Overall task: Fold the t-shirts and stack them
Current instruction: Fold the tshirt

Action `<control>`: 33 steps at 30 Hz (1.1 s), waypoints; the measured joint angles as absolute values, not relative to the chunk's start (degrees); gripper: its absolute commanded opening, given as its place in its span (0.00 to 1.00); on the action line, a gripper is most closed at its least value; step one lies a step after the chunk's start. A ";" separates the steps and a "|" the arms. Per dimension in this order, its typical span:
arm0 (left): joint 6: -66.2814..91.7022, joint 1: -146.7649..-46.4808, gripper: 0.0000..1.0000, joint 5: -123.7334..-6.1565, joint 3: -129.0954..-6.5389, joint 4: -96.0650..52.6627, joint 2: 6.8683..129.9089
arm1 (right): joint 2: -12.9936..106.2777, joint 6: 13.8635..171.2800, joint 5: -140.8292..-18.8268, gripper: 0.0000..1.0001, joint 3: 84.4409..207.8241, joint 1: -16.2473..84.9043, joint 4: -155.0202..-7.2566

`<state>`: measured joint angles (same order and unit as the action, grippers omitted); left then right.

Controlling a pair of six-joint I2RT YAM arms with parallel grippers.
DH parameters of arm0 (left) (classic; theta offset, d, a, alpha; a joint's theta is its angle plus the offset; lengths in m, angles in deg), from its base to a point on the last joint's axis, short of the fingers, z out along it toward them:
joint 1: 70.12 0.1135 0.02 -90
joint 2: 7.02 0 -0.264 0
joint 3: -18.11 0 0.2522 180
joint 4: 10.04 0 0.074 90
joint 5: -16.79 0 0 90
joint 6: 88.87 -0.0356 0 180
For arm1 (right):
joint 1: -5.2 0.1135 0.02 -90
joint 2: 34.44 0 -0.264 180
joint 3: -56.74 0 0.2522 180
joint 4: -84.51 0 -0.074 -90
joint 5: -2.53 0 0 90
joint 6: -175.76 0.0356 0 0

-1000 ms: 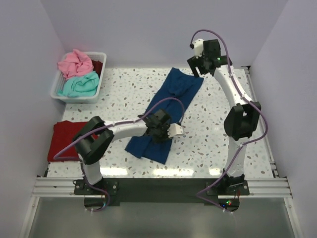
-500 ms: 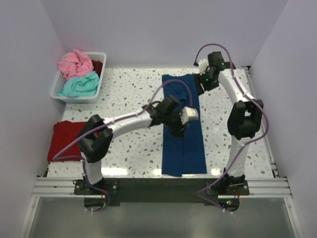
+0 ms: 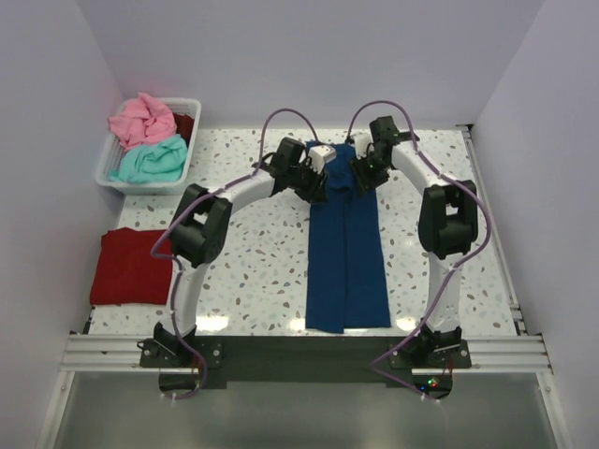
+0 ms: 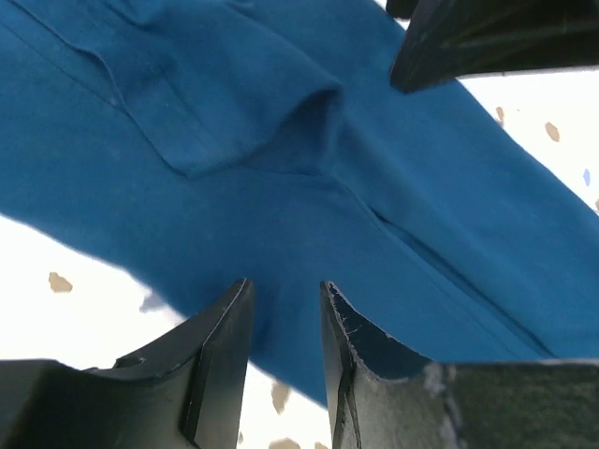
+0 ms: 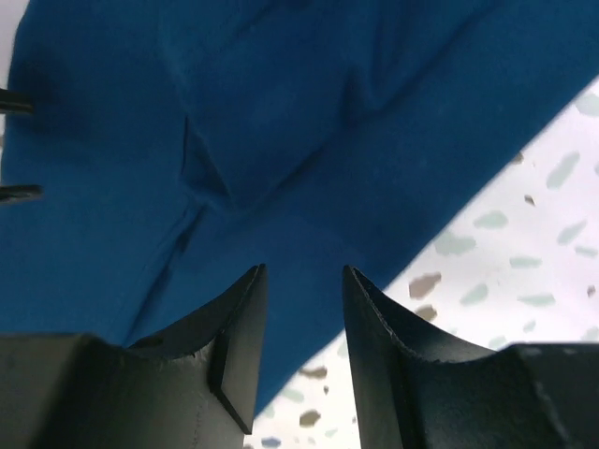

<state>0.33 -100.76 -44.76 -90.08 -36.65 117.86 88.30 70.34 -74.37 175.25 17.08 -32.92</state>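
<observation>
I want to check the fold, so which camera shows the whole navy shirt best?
The top external view: the navy shirt lies there nearly full length, a long folded strip. The left wrist and right wrist views show only close-up patches of creased blue cloth.

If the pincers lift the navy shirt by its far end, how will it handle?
Likely floppy: the navy shirt lies flat in a long folded strip with soft creases, so it would probably drape and sag when lifted. Its folded layers look loose, so they may slip open unless every layer is pinched.
</observation>
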 measured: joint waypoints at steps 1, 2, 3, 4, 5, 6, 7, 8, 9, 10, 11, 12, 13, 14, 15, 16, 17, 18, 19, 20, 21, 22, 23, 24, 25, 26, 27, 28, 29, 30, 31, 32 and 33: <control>0.68 -100.78 0.39 -44.98 -91.35 -36.62 119.39 | 89.33 70.53 -74.48 0.41 175.44 17.26 -33.75; 0.94 -100.76 0.39 -45.15 -92.44 -36.67 120.64 | 90.16 70.64 -74.54 0.40 175.51 17.32 -34.34; 1.16 -100.73 0.38 -45.31 -94.15 -36.76 122.12 | 91.07 70.75 -74.80 0.38 175.51 17.32 -34.97; 1.36 -100.73 0.37 -45.66 -96.03 -36.69 123.68 | 92.06 70.80 -75.17 0.38 175.51 17.28 -35.39; 1.56 -100.71 0.35 -46.20 -97.64 -36.69 125.10 | 92.98 70.82 -75.85 0.38 175.51 17.19 -35.85; 1.58 -100.60 0.34 -46.73 -99.11 -36.65 126.34 | 93.89 70.80 -76.51 0.38 175.51 17.17 -36.33; 1.58 -100.47 0.33 -47.58 -100.20 -36.58 127.44 | 94.72 70.77 -77.38 0.39 175.51 17.12 -36.76; 1.56 -100.21 0.33 -48.52 -100.75 -36.56 128.33 | 95.40 70.95 -77.73 0.39 175.86 17.12 -36.94; 1.54 -99.84 0.33 -49.04 -101.23 -36.69 129.23 | 95.66 70.82 -79.02 0.39 176.56 17.10 -37.77; 1.58 -99.42 0.32 -49.17 -101.86 -36.67 130.28 | 96.25 70.82 -79.50 0.39 177.21 17.08 -38.29; 1.36 -98.96 0.31 -49.07 -103.68 -37.21 131.26 | 97.00 70.95 -80.11 0.39 178.24 17.08 -38.45; 1.03 -98.61 0.31 -49.55 -105.34 -37.59 132.09 | 97.96 71.04 -80.70 0.40 179.86 17.10 -38.38; 0.64 -98.22 0.31 -49.98 -107.39 -38.15 133.27 | 99.07 71.23 -81.14 0.40 181.59 17.15 -38.58; 0.31 -97.76 0.31 -50.01 -109.51 -38.55 134.58 | 99.99 71.36 -81.58 0.41 183.01 17.17 -39.01; -0.04 -97.43 0.31 -50.03 -110.76 -38.61 135.35 | 100.69 71.45 -81.91 0.42 184.14 17.19 -39.21; -0.26 -97.08 0.32 -50.03 -111.83 -38.59 136.03 | 101.43 71.63 -82.02 0.43 185.45 17.19 -39.23; -0.61 -96.82 0.34 -50.05 -112.53 -38.59 136.46 | 102.11 71.71 -82.02 0.43 186.57 17.19 -39.30; -1.11 -96.60 0.36 -50.07 -112.97 -38.55 136.72 | 102.81 71.82 -81.99 0.47 187.84 17.19 -39.15; -1.52 -96.47 0.39 -50.09 -113.25 -38.57 136.86 | 103.47 71.98 -81.99 0.49 189.04 17.19 -39.06; -1.70 -96.36 0.45 -50.03 -113.47 -38.61 136.90 | 104.06 72.11 -81.99 0.52 190.18 17.19 -38.86; -1.98 -96.34 0.47 -49.85 -113.51 -38.61 136.92 | 104.63 72.17 -81.97 0.55 191.25 17.19 -38.66; -2.44 -96.34 0.50 -49.74 -113.51 -38.59 136.86 | 104.91 72.28 -81.93 0.56 192.14 17.19 -38.45; -2.81 -96.34 0.55 -49.35 -113.23 -38.37 136.66 | 104.98 72.30 -81.73 0.58 192.49 17.19 -38.25; -3.12 -96.32 0.59 -49.09 -112.66 -38.20 136.29 | 104.87 72.26 -81.45 0.64 192.82 17.17 -37.68; -3.86 -96.34 0.62 -48.58 -110.63 -37.21 134.93 | 104.49 72.28 -80.99 0.68 192.95 17.15 -37.35; -4.61 -96.32 0.70 -48.39 -107.09 -36.47 132.66 | 103.73 72.09 -80.09 0.71 192.80 17.12 -37.00; -5.68 -96.25 0.78 -48.06 -103.24 -36.30 129.82 | 102.42 71.89 -79.39 0.75 192.01 17.12 -36.74; -6.77 -96.21 0.84 -47.84 -99.33 -35.53 126.67 | 100.50 71.63 -78.56 0.77 190.85 17.08 -36.50; -7.86 -96.17 0.96 -47.67 -95.28 -34.42 123.00 | 97.81 71.15 -77.67 0.78 189.08 17.08 -36.52; -9.31 -96.10 0.99 -47.51 -91.41 -33.94 119.06 | 94.59 70.66 -76.84 0.79 187.27 17.08 -36.22; -10.22 -96.01 1.00 -47.25 -88.46 -33.56 115.41 | 91.10 70.05 -75.81 0.84 185.80 17.08 -35.80; -11.58 -95.95 1.00 -46.88 -85.36 -32.76 111.13 | 87.32 69.51 -74.96 0.89 184.62 17.08 -35.91; -13.09 -95.84 1.00 -46.31 -83.09 -32.56 107.02 | 83.40 68.89 -74.08 0.93 183.58 17.08 -36.17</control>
<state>-13.09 -95.84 -46.31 -83.09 -32.56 107.02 83.40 68.89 -74.08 183.58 17.08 -36.17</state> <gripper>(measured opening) 0.992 0.864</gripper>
